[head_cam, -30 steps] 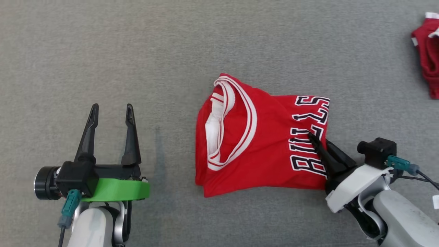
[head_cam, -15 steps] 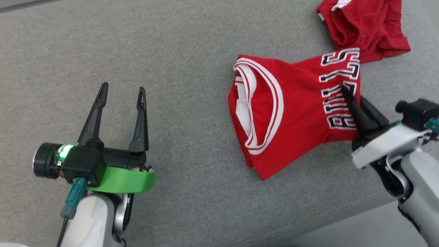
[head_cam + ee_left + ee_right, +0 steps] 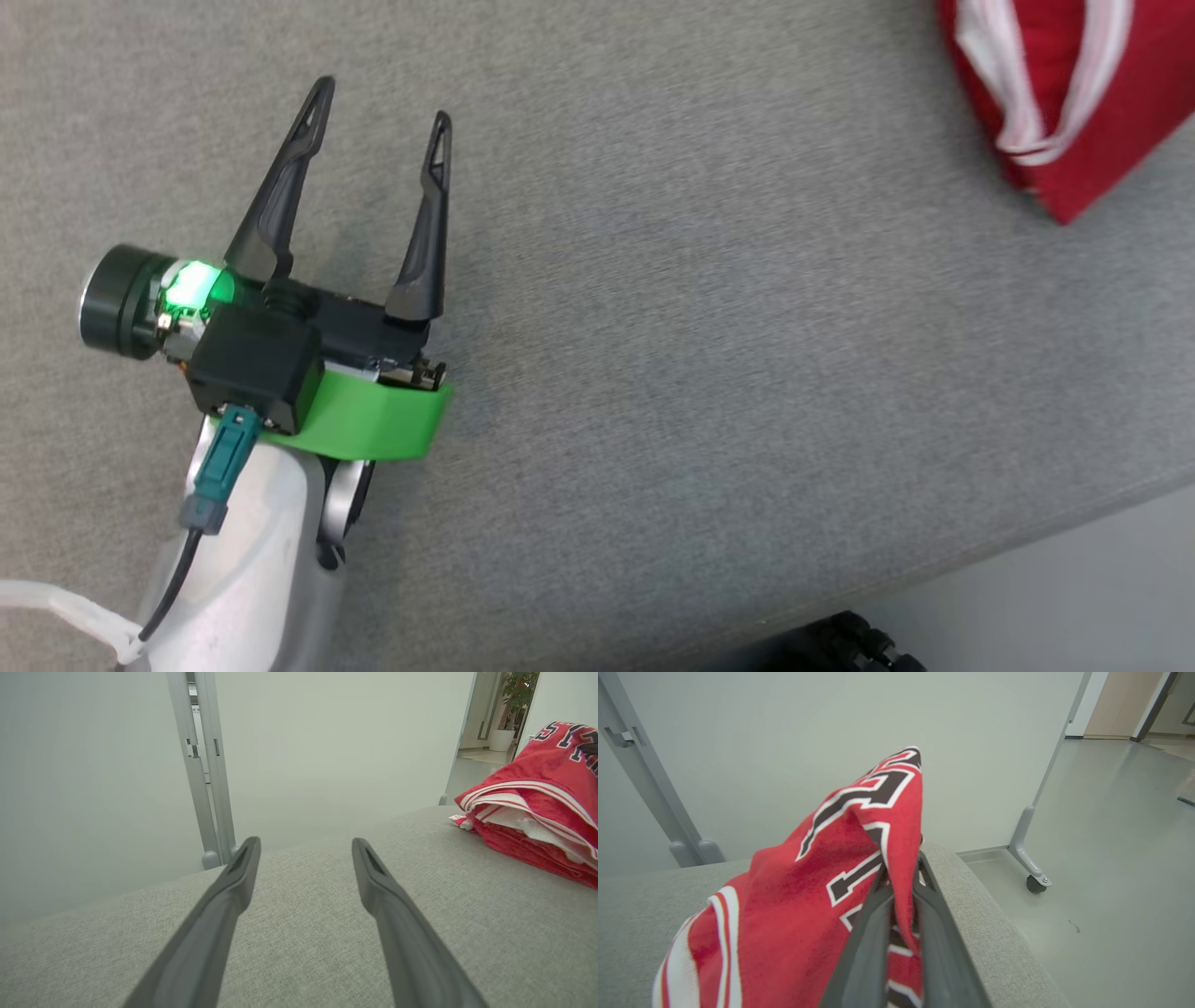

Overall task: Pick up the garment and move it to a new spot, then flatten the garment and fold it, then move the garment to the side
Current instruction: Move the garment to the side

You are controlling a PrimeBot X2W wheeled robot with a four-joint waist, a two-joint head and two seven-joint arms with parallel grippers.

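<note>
Right wrist: R pincer (image 3: 901, 868) clamps jersey (image 3: 794, 914), now dragged sideways w/ it | L pincer (image 3: 379, 101) wide, empty | side-move underway

The left claw (image 3: 381, 102) hangs over the gray cloth table (image 3: 747, 373), its two dark fingers (image 3: 278, 187) spread wide (a green light (image 3: 193, 285) glows by its wrist). A red jersey (image 3: 1064, 75) with white stripes lies at the top right.
</note>
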